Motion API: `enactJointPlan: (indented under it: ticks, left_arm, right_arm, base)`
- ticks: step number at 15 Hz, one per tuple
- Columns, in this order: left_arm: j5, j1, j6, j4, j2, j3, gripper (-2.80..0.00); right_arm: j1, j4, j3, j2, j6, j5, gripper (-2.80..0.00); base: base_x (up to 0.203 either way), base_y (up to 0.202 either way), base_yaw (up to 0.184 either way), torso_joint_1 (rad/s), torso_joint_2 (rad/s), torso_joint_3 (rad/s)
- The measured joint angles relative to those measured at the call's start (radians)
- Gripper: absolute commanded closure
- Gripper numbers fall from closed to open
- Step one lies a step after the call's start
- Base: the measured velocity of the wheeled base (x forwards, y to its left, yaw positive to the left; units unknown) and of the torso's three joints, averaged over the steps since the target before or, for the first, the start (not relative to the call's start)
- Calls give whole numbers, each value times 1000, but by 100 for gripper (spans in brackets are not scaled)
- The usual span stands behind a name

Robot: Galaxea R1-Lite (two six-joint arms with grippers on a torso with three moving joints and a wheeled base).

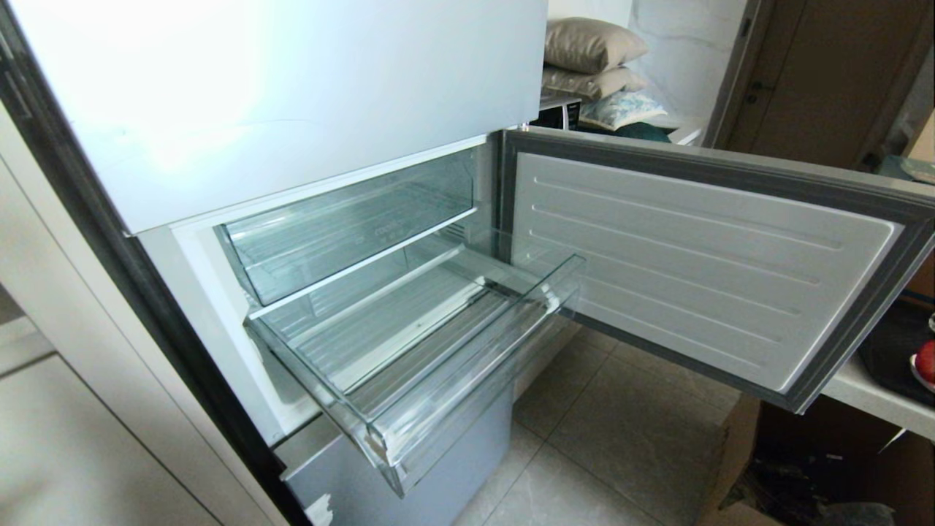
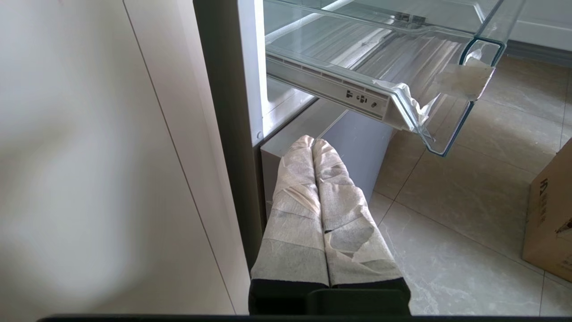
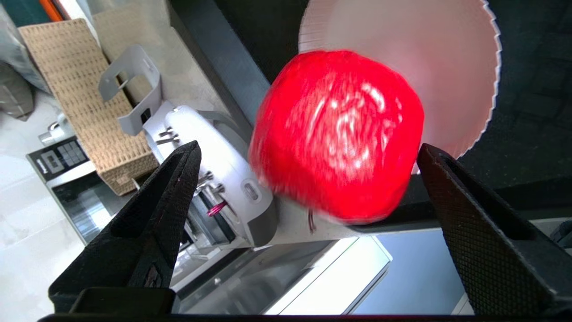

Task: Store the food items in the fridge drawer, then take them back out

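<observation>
The fridge drawer [image 1: 475, 365] stands pulled out of the pale fridge, and nothing lies on its ribbed floor; its clear corner [image 2: 447, 134] also shows in the left wrist view. A glossy red apple [image 3: 339, 134] sits blurred on a white plate [image 3: 447, 67] between the black fingers of my right gripper [image 3: 308, 147], which is open wide with a gap on the left side only. In the head view only a red sliver of fruit [image 1: 926, 361] shows at the far right edge. My left gripper [image 2: 313, 143] is shut, its taped fingers pressed together low beside the fridge base.
The fridge door [image 1: 694, 256] hangs open to the right. An upper clear bin [image 1: 350, 226] sits above the drawer. A dark tray [image 1: 891, 351] lies on a white counter at the right. A cardboard box [image 2: 549, 210] stands on the tiled floor. A woven basket [image 3: 80, 98] is nearby.
</observation>
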Motion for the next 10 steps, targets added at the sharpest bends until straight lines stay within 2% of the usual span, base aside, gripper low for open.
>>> enactJointPlan:
  ticks: [10]
  left_arm:
    - [0, 0, 0, 0, 0, 0, 0]
  right_arm:
    - [8, 18, 33, -70, -1, 7, -280]
  base:
    - [0, 0, 0, 0, 0, 0]
